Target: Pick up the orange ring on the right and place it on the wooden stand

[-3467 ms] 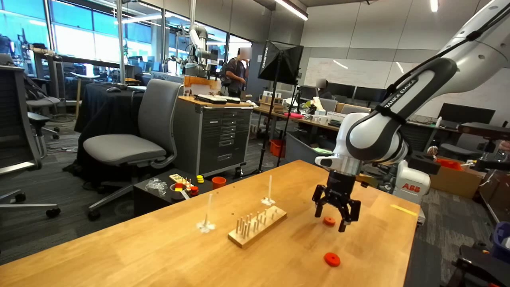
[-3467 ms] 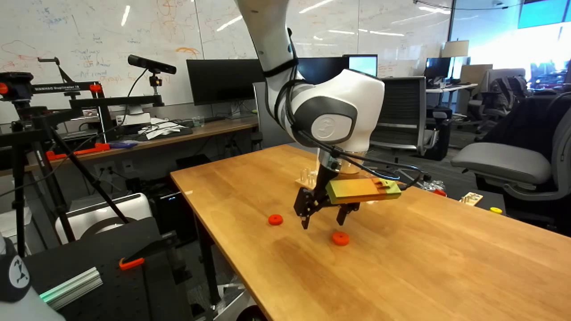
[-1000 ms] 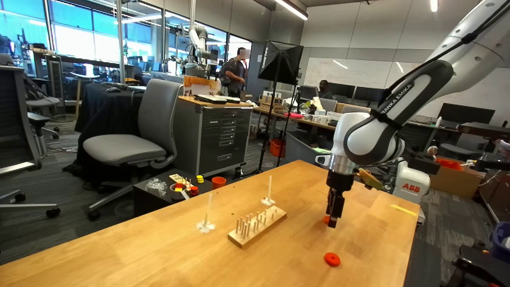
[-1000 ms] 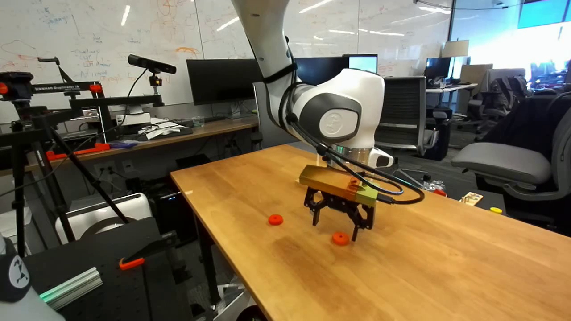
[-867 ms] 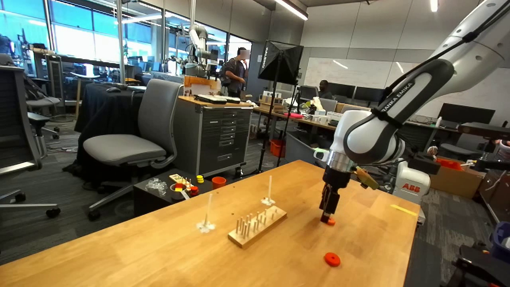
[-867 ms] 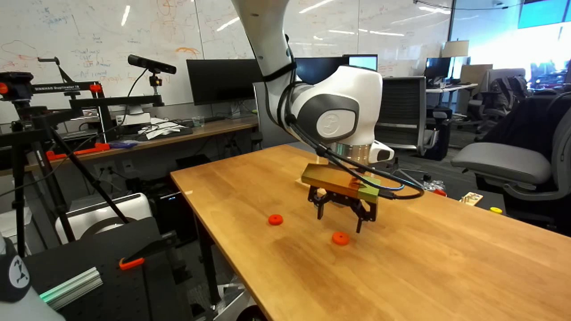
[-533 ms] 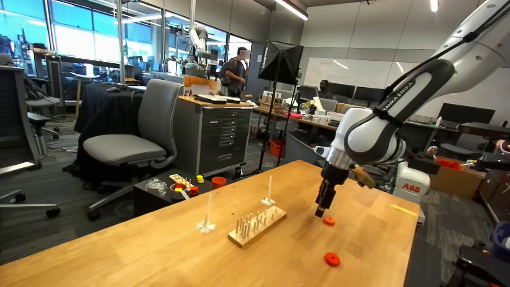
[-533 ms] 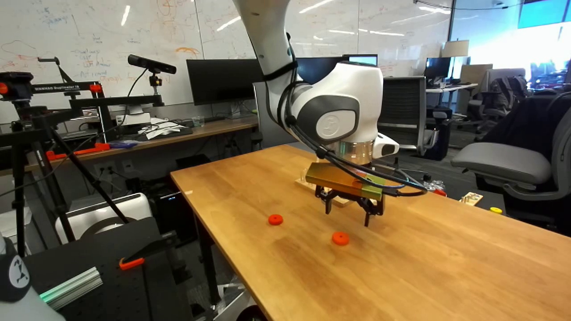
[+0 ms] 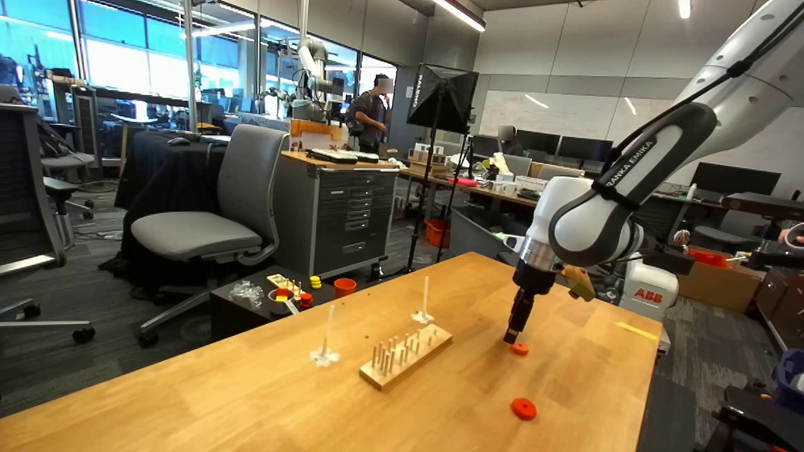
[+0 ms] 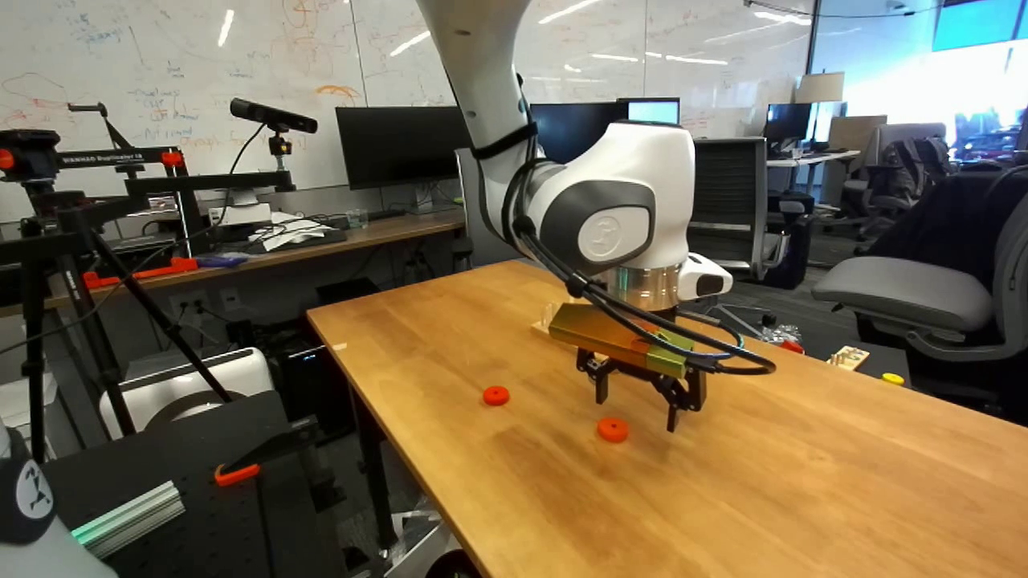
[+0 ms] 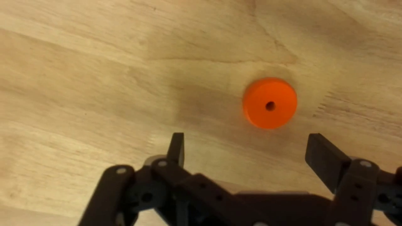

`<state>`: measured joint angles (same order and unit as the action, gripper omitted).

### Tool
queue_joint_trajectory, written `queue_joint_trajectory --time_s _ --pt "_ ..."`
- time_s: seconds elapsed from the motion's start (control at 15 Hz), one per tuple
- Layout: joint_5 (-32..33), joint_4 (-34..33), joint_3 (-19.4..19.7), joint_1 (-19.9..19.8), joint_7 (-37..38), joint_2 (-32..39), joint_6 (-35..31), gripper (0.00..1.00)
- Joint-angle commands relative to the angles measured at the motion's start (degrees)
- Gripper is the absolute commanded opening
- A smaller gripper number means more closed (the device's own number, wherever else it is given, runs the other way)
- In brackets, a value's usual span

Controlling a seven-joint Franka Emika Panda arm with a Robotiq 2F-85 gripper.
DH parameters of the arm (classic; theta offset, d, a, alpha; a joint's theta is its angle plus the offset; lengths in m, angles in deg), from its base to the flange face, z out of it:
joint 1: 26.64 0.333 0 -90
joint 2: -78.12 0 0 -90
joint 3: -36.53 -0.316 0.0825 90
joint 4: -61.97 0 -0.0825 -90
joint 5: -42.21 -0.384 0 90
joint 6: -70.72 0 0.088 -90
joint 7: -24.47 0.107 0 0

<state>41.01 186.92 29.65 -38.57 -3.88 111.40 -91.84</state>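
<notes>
The orange ring [image 9: 519,348] on the right lies flat on the wooden table, seen in both exterior views, with the ring [image 10: 613,429] just beside my fingertips. In the wrist view the ring [image 11: 270,103], with its small centre hole, lies ahead of the fingertips, right of the middle. My gripper [image 11: 246,135] is open, its fingers wide apart with bare table between them. Tilted, the gripper [image 10: 637,413] hovers low over the table, a little toward the stand's side of the ring. The wooden stand [image 9: 414,361] with its thin pegs is mostly hidden behind my gripper in an exterior view.
A second orange ring [image 9: 524,408] lies on the table [image 9: 251,389], farther from my gripper. Two thin upright rods, a rod [image 9: 328,329] and another rod [image 9: 426,298], stand behind the wooden stand. A low black table [image 9: 257,314] holds other pieces beyond the edge.
My open gripper has turned since the oldest frames. Over the last second it has shifted toward the stand's side, uncovering the ring, and in the last half second has come lower.
</notes>
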Motion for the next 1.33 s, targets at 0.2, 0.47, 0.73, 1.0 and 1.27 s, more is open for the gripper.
queue_joint_trajectory --time_s 0.2,0.47,0.73,1.0,1.27 --pt "4.39 -1.06 2.38 3.63 5.73 0.92 4.44 1.00" --pt "4.69 -1.06 2.10 3.97 6.17 1.07 6.25 1.00" --pt "4.89 -1.46 2.52 4.10 6.27 1.00 6.44 0.66" --pt "5.15 -1.48 3.41 4.44 6.85 0.62 6.64 0.36" --pt "4.88 -1.16 3.26 4.20 6.71 -0.21 7.66 0.18"
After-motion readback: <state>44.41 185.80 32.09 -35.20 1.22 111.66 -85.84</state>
